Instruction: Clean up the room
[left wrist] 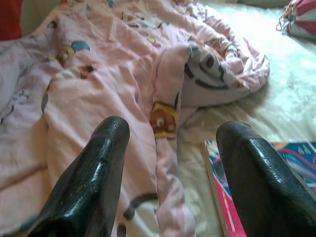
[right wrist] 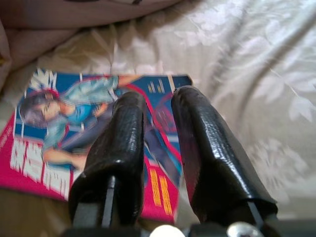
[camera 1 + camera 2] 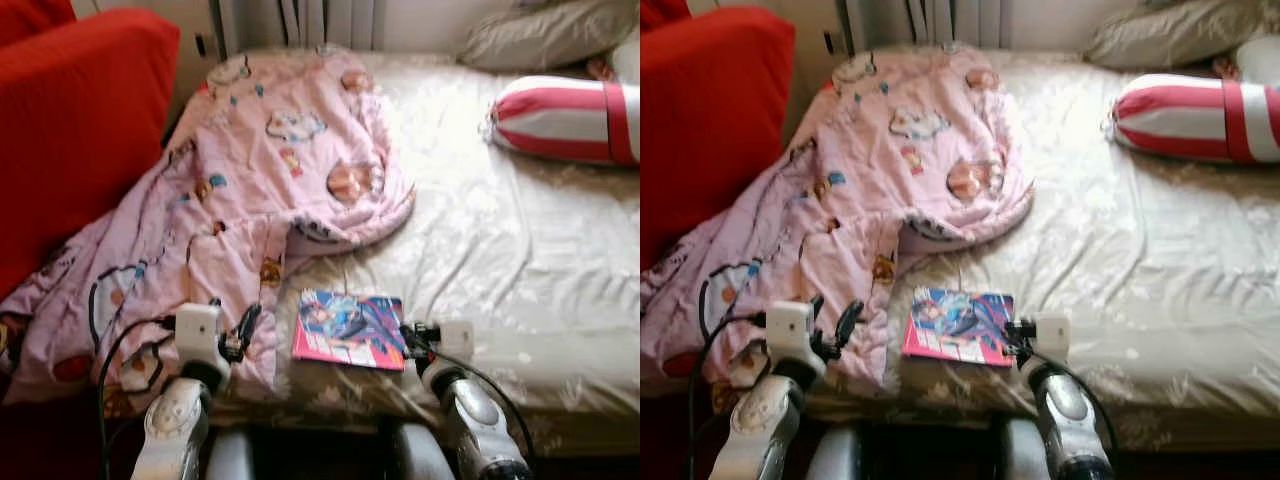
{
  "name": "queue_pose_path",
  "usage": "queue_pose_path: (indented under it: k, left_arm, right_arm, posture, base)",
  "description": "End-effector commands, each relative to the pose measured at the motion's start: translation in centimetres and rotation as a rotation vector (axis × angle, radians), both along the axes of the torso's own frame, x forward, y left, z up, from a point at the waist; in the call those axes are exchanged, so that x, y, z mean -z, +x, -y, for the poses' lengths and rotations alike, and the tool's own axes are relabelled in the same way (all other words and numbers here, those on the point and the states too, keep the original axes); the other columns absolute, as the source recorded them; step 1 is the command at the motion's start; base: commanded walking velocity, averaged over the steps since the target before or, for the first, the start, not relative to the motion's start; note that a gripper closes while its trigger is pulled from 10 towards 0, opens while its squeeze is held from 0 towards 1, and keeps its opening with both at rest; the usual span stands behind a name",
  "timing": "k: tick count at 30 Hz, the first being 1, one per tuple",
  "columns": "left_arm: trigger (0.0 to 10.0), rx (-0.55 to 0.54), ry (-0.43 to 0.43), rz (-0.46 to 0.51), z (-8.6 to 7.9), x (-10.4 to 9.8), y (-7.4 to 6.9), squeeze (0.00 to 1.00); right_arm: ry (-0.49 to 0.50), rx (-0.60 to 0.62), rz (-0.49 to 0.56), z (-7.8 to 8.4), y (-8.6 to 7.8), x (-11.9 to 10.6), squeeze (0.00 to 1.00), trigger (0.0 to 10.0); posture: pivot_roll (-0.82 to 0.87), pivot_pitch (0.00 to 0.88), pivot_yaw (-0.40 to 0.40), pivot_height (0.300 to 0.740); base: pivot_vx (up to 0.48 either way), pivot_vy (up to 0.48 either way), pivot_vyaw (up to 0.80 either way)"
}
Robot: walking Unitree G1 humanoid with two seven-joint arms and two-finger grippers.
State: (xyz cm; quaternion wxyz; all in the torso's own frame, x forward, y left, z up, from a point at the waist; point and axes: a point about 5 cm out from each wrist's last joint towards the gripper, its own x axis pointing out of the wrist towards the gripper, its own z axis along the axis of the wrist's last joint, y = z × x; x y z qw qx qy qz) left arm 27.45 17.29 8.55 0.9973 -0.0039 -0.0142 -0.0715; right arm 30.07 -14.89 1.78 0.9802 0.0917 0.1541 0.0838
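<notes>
A: So, room?
B: Bed (image 3: 520, 240) w/ shiny cream floral sheet. Red sofa (image 3: 70, 120) at its left. Crumpled pink cartoon quilt (image 3: 250, 180) over bed's left half; striped bolster (image 3: 570, 115) far right.
A: Fingers?
B: Left gripper (image 1: 170, 163) wide apart, holding nothing, above quilt edge. Right gripper (image 2: 157, 143) narrow gap, over the book (image 3: 348, 328), grip – can't tell.
A: Book?
B: Flat, glossy, near bed's front edge, beside quilt.

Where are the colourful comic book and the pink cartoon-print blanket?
colourful comic book (image 3: 348, 328), left eye view, middle of its cover.
pink cartoon-print blanket (image 3: 250, 170), left eye view, flat upper part.
</notes>
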Motion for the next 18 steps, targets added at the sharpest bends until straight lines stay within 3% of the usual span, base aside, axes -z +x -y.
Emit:
queue_pose_path:
  k: [1,2,3,4,5,14,18]
  left_arm:
    - [10.0,-0.006,0.009,-0.013,-0.2,0.2,0.0,0.00]
    - [10.0,-0.009,0.008,-0.006,-0.2,-0.1,0.2,0.00]
    - [10.0,-0.014,0.007,0.003,-0.3,-0.4,0.2,0.00]
    - [10.0,-0.017,0.008,0.007,-0.4,-0.5,0.2,0.00]
    - [10.0,-0.021,0.010,0.010,-0.5,-0.6,0.2,0.00]
    - [10.0,-0.059,0.028,-0.007,-1.7,-0.5,-1.7,0.00]
    - [10.0,-0.096,0.046,-0.039,-3.0,0.0,-3.4,0.00]
  right_arm:
    - [0.014,0.008,-0.060,-0.1,-0.4,0.9,0.00,10.0]
    - [0.020,0.016,-0.069,-0.3,-0.2,0.8,0.00,10.0]
    - [0.037,0.027,-0.075,-0.5,0.1,0.7,0.29,10.0]
    - [0.049,0.031,-0.076,-0.6,0.2,0.6,0.90,10.0]
    - [0.055,0.032,-0.076,-0.7,0.3,0.6,1.00,10.0]
    - [0.093,0.089,-0.046,-1.4,0.8,0.2,1.00,10.0]
    - [0.078,0.130,-0.020,-1.0,0.6,0.2,1.00,10.0]
  posture:
    - [0.15,0.151,-0.017,0.596]
    - [0.17,0.159,-0.015,0.596]
    - [0.18,0.169,-0.015,0.596]
    - [0.19,0.172,-0.014,0.596]
    - [0.19,0.175,-0.013,0.596]
    - [0.25,0.227,0.001,0.596]
    - [0.26,0.250,0.009,0.596]
  base:
    - [0.000,0.000,0.00]
    - [0.000,0.000,0.00]
    - [0.000,0.000,0.00]
    - [0.000,0.000,0.00]
    - [0.000,0.000,0.00]
    - [0.000,0.000,0.00]
    - [0.000,0.000,0.00]
